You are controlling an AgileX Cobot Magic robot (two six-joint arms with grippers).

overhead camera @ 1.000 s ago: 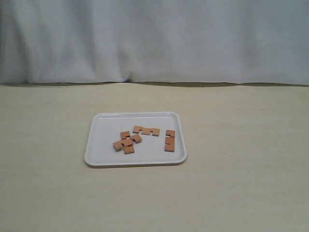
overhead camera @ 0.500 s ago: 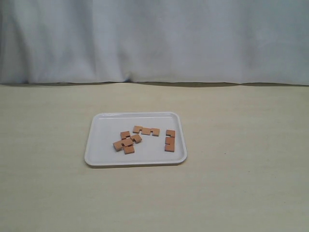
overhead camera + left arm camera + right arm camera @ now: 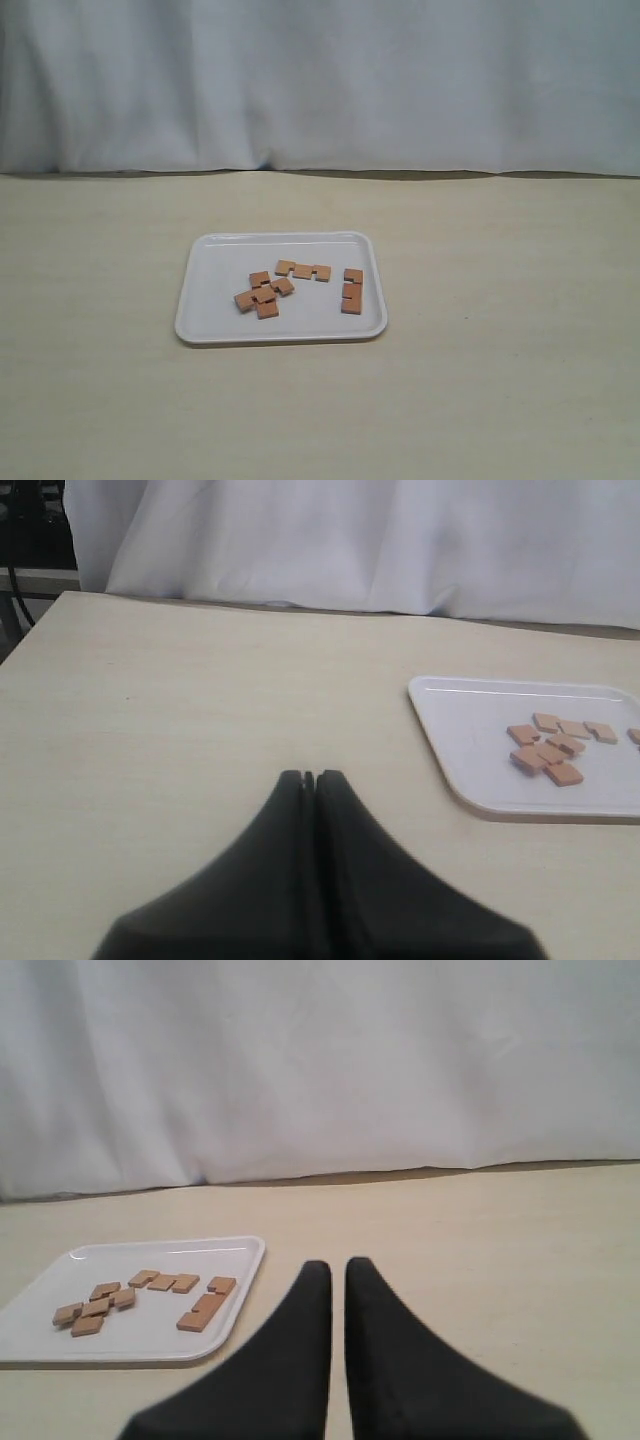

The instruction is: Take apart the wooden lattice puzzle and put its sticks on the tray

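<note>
The white tray (image 3: 210, 300) lies on the table with reddish-brown sticks on it. Of the wooden lattice puzzle I see only two sticks lying crossed (image 3: 264, 294) in the tray's left half. A third stick (image 3: 303, 270) lies flat toward the back, and another stick (image 3: 352, 290) lies along the right side. Neither gripper shows in the exterior view. In its wrist view my left gripper (image 3: 309, 776) is shut and empty over bare table, well away from the tray (image 3: 470, 740). My right gripper (image 3: 338, 1266) is shut and empty too, on the other side of the tray (image 3: 150, 1332).
A white curtain (image 3: 320, 80) hangs along the table's far edge. The light wooden tabletop (image 3: 500, 380) stretches bare around the tray on all sides.
</note>
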